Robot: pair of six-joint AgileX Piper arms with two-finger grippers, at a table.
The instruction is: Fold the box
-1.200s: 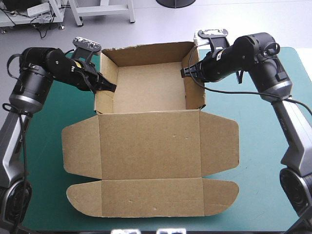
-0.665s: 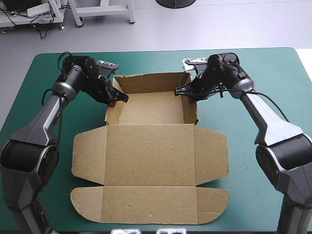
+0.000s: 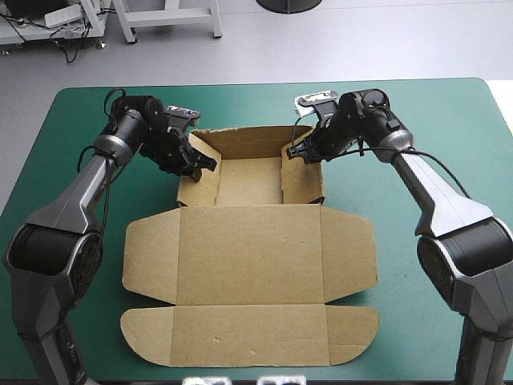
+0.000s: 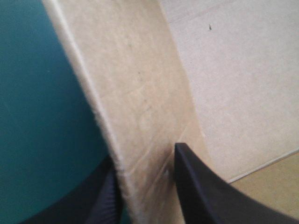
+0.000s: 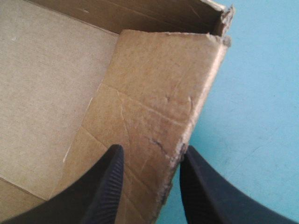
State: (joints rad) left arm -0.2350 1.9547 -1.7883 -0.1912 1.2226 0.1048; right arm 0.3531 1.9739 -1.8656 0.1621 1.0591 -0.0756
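Observation:
The brown box point(image 3: 248, 241) lies on the teal-green cover as an open tray at the far side, with its lid panel and flaps flat toward the near edge. My left gripper point(image 3: 200, 164) is opening around the tray's left wall point(image 4: 140, 116), one black finger on each face. My right gripper point(image 3: 293, 152) is part open around the right wall point(image 5: 159, 102) near its far corner. Both side walls lean inward over the tray floor point(image 3: 248, 183). The back wall point(image 3: 244, 138) stands upright.
Bare teal-green cover point(image 3: 433, 208) lies to the right of the box, and a narrower strip point(image 3: 72, 265) to its left. The front flap point(image 3: 248, 335) reaches close to the table's near edge.
Earlier the box and both grippers stood higher and nearer the camera; they have come down to the table. Since then the two side walls have tipped inward.

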